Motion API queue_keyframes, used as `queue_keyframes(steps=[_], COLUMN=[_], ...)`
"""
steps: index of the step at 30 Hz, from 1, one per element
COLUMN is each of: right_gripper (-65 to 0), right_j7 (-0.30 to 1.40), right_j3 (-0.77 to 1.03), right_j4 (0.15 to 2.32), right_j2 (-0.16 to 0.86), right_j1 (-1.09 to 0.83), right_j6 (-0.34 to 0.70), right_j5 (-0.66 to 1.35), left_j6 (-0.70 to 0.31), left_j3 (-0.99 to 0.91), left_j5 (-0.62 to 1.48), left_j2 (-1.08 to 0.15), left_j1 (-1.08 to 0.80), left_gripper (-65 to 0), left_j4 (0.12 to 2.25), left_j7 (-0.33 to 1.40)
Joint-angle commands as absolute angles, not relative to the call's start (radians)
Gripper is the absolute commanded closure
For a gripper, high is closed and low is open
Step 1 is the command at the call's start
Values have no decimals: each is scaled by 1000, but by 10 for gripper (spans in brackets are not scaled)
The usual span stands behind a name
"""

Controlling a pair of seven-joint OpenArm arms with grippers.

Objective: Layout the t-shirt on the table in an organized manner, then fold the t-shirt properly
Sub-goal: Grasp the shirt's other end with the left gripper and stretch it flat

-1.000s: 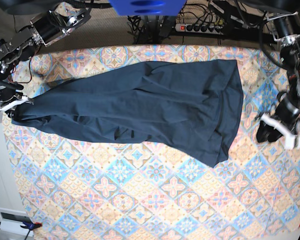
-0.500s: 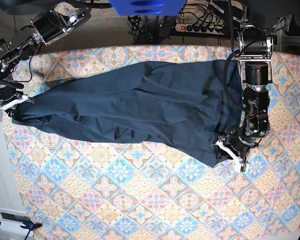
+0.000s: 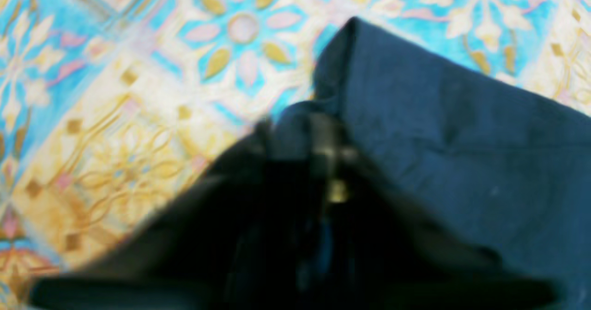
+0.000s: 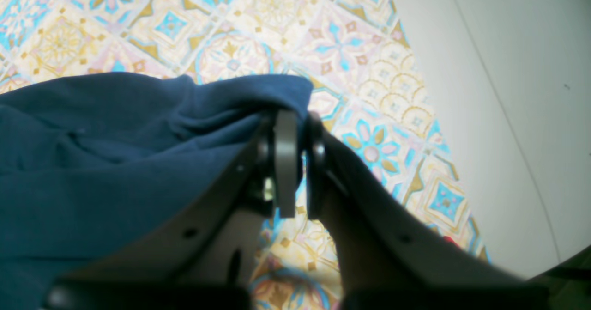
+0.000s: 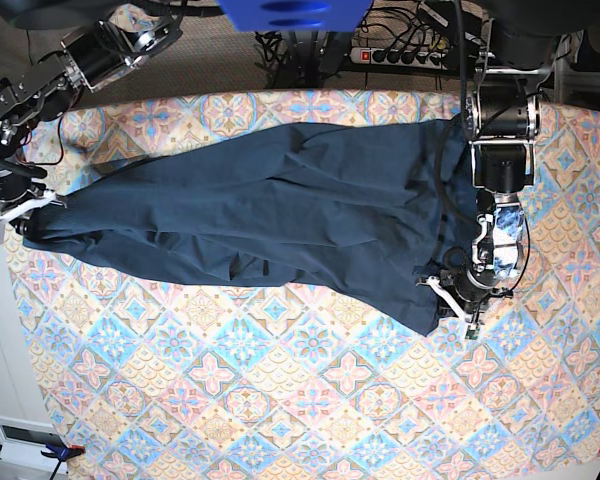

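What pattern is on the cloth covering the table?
Diamond tiles in pastel blue, pink and cream with floral motifs on the table cloth; the base view shows it best.

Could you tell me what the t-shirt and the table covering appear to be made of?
The t-shirt: soft matte knit fabric, probably cotton; it drapes in loose folds and bunches where the right pincer pinches it. The table covering: a thin printed cloth, possibly coated; it lies flat with a faint sheen, so the exact material is unclear.

Showing black jointed arms [image 5: 500,150] with silver housings, trailing dark cables behind white-edged fingers [image 5: 454,297]; carrying grey flat fingers [image 4: 285,162] with round screws beside them.
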State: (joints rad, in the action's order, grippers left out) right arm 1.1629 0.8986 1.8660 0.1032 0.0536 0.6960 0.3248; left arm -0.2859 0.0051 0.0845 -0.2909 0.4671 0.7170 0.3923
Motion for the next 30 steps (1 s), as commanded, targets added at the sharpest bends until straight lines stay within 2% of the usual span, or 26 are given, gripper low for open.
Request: queue_keyframes(steps=[1,6,14,19,24,27,30], right_gripper=[-2,-2,-2,-2,-2,-2,-2], right_j7=[1136,1136,1136,1136,1136,1136,1136], right_j3=[900,900,900,900,900,900,900], right_j4=[1880,1880,1856,1853,1851,1851,1851], right_j2=[122,122,127,127,127,127,127], right_j1=[68,82,124,124,124,124,122], right_j6=[698,698,698,698,698,698,698], right_j5=[341,340,340,340,341,341,341], left_j6=[-278,-282,-282,-282,-282,-282,-282], left_j3=[5,5,-7,-154,-252,-288,-320], left_j5=[73,77,191,249,255,255,255], left_j2=[-302,-320,-467,-503,-503,-503,-503], left_j1=[476,423,116,-25,-79,-77,-73], left_gripper=[0,0,0,0,0,-51,-144], left_j4=[723,774,1270,1437,1537,1554,1554], left_j7=[407,417,656,762,852,865,865])
